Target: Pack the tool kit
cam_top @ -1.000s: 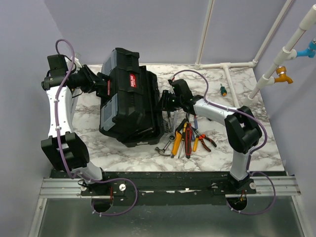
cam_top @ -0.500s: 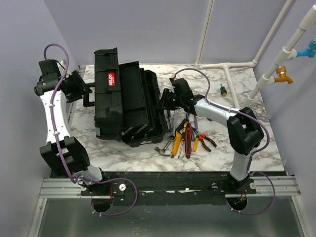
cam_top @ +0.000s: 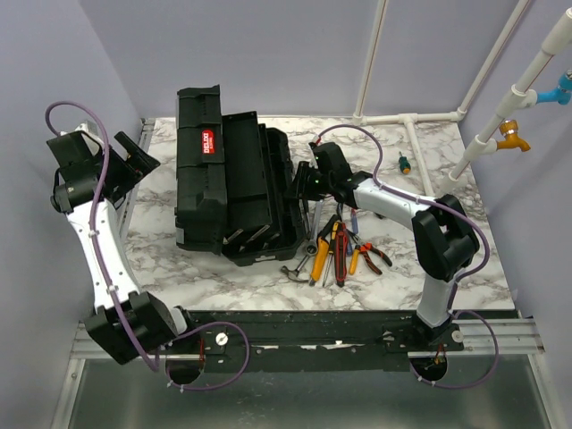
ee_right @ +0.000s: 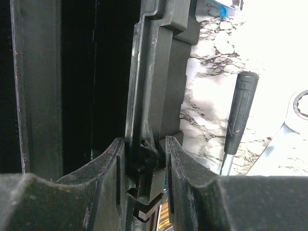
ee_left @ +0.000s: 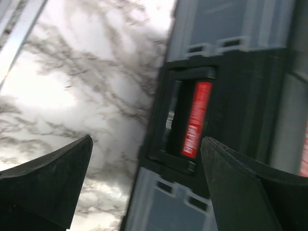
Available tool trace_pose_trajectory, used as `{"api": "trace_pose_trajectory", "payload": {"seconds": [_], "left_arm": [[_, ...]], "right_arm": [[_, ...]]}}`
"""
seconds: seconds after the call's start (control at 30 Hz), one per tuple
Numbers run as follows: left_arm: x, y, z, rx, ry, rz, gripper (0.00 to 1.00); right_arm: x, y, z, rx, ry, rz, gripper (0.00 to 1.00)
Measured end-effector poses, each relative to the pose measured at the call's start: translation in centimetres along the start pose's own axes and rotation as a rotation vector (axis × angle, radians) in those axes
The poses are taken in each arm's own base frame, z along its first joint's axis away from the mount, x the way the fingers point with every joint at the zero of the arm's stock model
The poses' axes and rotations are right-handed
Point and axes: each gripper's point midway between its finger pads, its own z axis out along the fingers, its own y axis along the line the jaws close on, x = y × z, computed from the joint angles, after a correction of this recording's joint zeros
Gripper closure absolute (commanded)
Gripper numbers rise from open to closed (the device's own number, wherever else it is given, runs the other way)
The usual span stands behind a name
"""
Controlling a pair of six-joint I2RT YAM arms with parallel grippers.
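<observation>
The black toolbox (cam_top: 259, 201) lies open on the marble table, its lid (cam_top: 198, 179) flipped over to the left with the red label plate (cam_top: 204, 141) facing up. My left gripper (cam_top: 134, 154) hangs open to the left of the lid and touches nothing. In the left wrist view the label plate (ee_left: 196, 119) and a clear-lidded compartment (ee_left: 166, 211) show between the spread fingers (ee_left: 48, 183). My right gripper (cam_top: 299, 183) is shut on the toolbox's right rim (ee_right: 147, 120), with both pads against it. Hand tools (cam_top: 338, 250) lie in a pile right of the box.
A hammer (cam_top: 293, 271) and orange-handled pliers (cam_top: 368, 257) lie near the front of the pile. A small green screwdriver (cam_top: 404, 163) rests alone at the back right. A black-handled screwdriver (ee_right: 239, 115) lies just beside the gripped rim. White pipes (cam_top: 411, 121) border the table's back.
The lid has swung fully open to the left and now lies flat. My left gripper let go of it, opened wide and drew back to the left. The right gripper kept its hold.
</observation>
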Motion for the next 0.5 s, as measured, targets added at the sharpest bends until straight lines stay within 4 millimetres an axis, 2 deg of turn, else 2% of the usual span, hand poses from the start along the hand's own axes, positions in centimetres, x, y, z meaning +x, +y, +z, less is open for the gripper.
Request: {"api": "trace_pose_trajectory", "payload": {"seconds": [0.07, 0.17, 0.27, 0.37, 0.5], "left_arm": [[-0.2, -1.6, -1.4, 0.058, -0.041, 0.005, 0.01], [-0.7, -5.1, -4.0, 0.144, -0.104, 0.051, 0.01], [-1.4, -10.1, -6.9, 0.236, -0.156, 0.155, 0.01], [-0.8, -14.4, -8.8, 0.311, -0.163, 0.242, 0.01], [0.0, -17.5, -9.4, 0.321, -0.151, 0.324, 0.01]], "right_arm": [[0.0, 0.0, -0.1, 0.000, -0.001, 0.000, 0.99], [-0.1, 0.1, -0.2, -0.001, -0.002, 0.000, 0.99], [-0.1, 0.1, -0.2, -0.001, -0.002, -0.001, 0.99], [-0.1, 0.1, -0.2, 0.002, -0.005, -0.002, 0.99], [-0.2, 0.0, -0.3, 0.004, -0.005, -0.003, 0.99]]}}
